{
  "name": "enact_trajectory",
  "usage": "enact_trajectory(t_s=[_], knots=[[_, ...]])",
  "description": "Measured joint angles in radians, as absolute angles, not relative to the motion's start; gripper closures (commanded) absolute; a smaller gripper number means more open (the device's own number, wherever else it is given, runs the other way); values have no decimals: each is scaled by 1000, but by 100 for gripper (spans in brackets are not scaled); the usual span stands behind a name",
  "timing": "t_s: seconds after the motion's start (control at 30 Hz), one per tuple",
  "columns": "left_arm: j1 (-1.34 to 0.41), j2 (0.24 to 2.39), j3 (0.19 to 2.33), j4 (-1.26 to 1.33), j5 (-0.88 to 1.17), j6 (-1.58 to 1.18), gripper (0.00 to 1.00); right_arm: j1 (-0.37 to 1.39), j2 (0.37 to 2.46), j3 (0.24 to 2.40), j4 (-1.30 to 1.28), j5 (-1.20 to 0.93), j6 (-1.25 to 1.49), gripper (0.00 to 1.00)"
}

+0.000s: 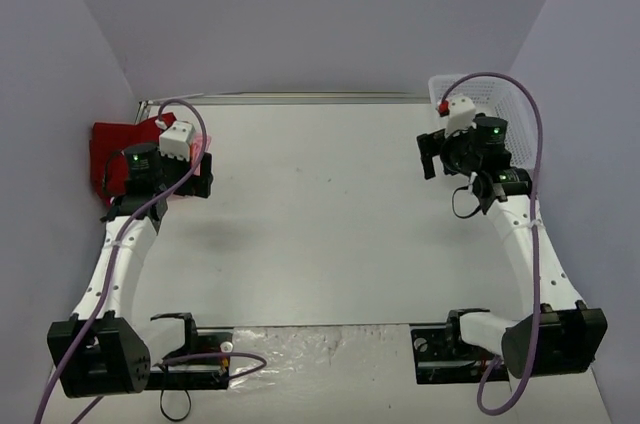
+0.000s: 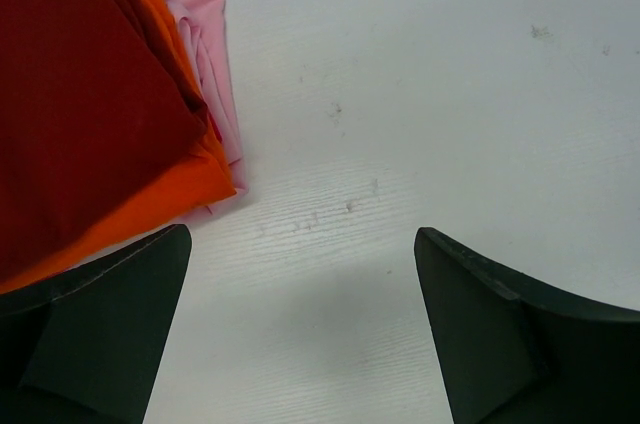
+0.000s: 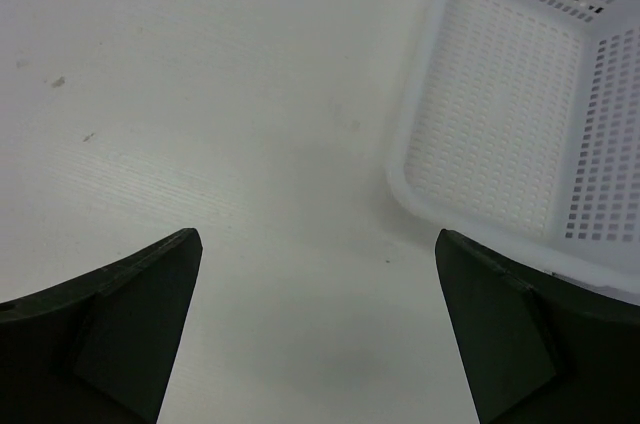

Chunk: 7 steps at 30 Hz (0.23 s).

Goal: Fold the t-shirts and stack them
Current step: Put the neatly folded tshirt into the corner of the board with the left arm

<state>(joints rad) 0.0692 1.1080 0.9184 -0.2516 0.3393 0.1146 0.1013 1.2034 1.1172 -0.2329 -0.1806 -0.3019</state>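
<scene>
**Three shirts folded in one pile at the left**

The dark red shirt lies on top, folded flat. It is the largest of the three and covers most of the pile. Under it the orange shirt shows as a bright strip along the red one's edge and around its corner. The pink shirt is at the bottom, a narrow creased band peeking out beside the orange. The pile sits on the table at its left side, toward the back.
</scene>
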Motion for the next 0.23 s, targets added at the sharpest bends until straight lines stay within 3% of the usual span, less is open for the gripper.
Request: enact_trajectory(t_s=[0.23], knots=[[80, 1118, 900, -227, 340, 116, 6, 1, 1090, 1064, -139, -276, -242, 0]])
